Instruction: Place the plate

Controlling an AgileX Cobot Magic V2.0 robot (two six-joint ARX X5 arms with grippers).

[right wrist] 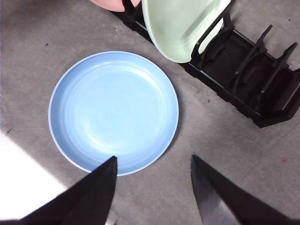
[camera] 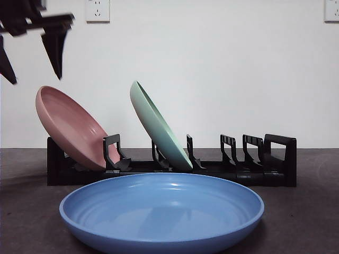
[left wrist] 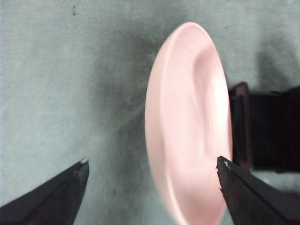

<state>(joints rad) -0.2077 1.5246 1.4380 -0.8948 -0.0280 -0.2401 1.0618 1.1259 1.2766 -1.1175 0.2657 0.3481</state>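
Front view: blue plate [camera: 161, 211] lies flat, just before rack [camera: 275, 159].

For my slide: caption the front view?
Pink plate and green plate racked; blue plate flat on the table.

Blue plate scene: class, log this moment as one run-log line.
blue plate: flat on table, unracked | pink plate, green plate: leaning in black rack | left claw: open above pink plate | right claw: open, off to the right of blue plate

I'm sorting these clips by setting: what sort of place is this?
Probably a lab or test bench staged as a kitchen: a black dish rack and plates on a grey tabletop, before a bare white wall with a power socket.
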